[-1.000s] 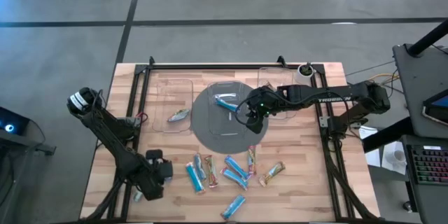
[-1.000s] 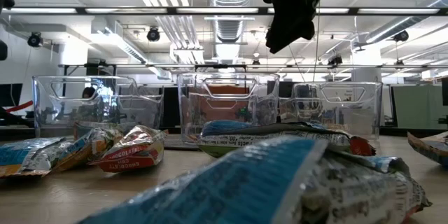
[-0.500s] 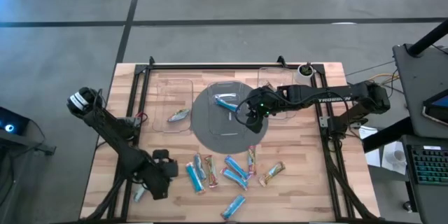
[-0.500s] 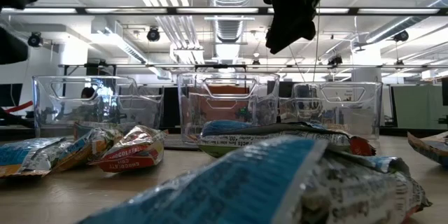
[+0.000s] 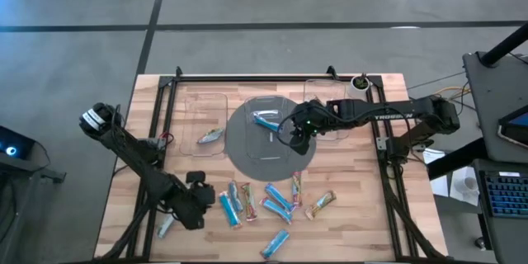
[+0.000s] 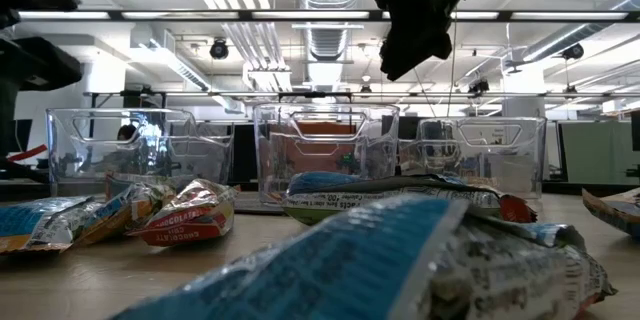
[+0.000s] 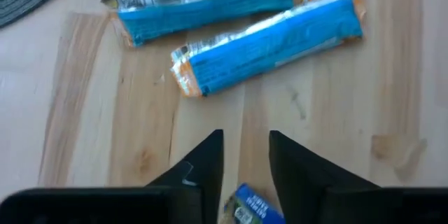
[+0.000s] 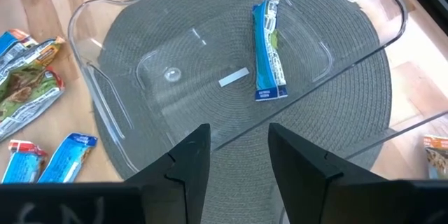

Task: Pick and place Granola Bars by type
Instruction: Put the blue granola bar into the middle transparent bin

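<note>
Left claw (image 5: 198,205), fingers apart and empty, low over the worktop (image 5: 355,214). Nearest light-blue bar (image 5: 228,210) lies just at its 3 o'clock, long axis roughly 12-to-6. Right claw (image 5: 297,136), also apart and empty, waits over the middle tray (image 5: 285,106).

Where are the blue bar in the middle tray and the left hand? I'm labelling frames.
blue bar (image 8: 268,52), right wrist view, middle of its wrapper.
left hand (image 7: 245,155), left wrist view, gap between its fingertips.
</note>
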`<state>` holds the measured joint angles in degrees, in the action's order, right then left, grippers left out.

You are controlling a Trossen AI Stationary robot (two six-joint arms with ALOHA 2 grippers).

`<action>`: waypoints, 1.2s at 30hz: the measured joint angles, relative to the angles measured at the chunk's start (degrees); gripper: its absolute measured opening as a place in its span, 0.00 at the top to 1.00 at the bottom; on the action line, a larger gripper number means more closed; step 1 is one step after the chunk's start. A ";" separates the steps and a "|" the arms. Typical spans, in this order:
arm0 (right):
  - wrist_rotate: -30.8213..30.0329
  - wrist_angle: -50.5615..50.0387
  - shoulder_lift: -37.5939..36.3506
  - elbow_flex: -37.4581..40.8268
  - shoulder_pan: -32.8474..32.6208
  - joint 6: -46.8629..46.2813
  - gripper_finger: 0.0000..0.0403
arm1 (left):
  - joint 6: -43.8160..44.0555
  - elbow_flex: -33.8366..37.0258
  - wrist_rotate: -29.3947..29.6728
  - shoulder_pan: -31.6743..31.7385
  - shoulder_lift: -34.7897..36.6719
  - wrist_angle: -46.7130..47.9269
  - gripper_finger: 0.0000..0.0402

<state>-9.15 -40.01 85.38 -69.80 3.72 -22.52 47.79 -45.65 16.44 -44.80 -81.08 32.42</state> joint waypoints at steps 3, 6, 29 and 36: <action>0.00 -0.03 0.00 0.10 0.10 0.00 0.67 | -0.19 -0.09 -0.59 -1.01 0.00 1.96 0.69; 0.00 -0.02 0.00 0.29 0.10 0.02 0.67 | -1.26 -0.13 -3.74 -2.28 0.02 3.04 0.64; 0.10 -0.04 0.03 4.33 0.05 -3.48 0.67 | -7.90 1.96 -9.25 -5.68 -0.20 10.91 0.62; 0.11 0.11 0.04 4.51 0.07 -3.48 0.67 | -8.68 2.59 -11.44 -5.70 -0.18 9.71 0.62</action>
<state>-9.04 -39.90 85.42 -65.30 3.79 -26.00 39.11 -43.06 5.00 -50.50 -81.26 42.13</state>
